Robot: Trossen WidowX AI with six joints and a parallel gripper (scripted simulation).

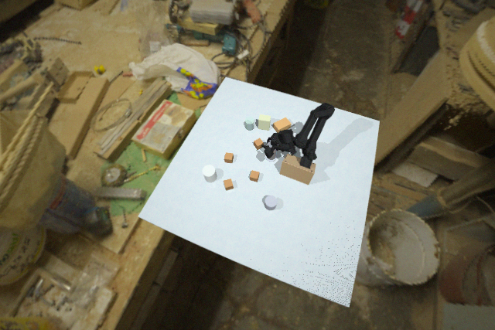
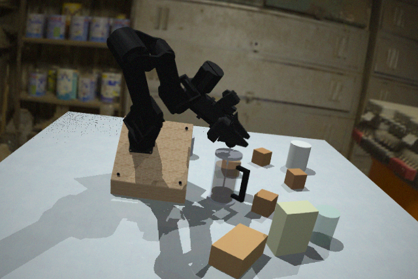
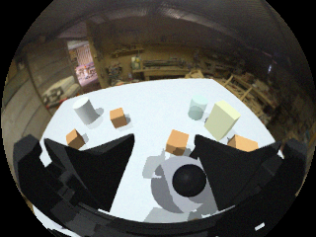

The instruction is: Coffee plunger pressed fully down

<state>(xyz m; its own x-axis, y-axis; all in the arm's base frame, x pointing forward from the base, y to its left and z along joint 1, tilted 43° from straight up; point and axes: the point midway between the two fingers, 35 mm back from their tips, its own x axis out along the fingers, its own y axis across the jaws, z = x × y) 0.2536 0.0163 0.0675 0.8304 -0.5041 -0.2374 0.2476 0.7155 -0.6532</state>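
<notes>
The coffee press [image 2: 215, 176] [image 3: 160, 190] is a clear cylinder with a grey lid and a black handle. It stands upright on the white table. Its black plunger knob [image 2: 230, 144] [image 3: 189, 181] sits just above the lid on a very short bit of rod, and the dark plunger disc shows low inside, near the base. My gripper [image 1: 265, 152] [image 2: 248, 139] [image 3: 165, 138] is open, its fingers parted around and above the knob. In the wrist view the knob lies behind the tips, closer to the right finger. Any light contact with it cannot be told.
An orange cube [image 2: 265, 203] [image 3: 177, 142] stands near the handle. A yellow-green block [image 2: 292, 230], a teal cylinder [image 2: 326, 223] and an orange block [image 2: 238, 247] stand beyond it. A white cylinder [image 1: 209, 173], a lavender cylinder [image 1: 270, 202] and further cubes stand around. The wooden arm base [image 2: 168, 171] is close beside the press.
</notes>
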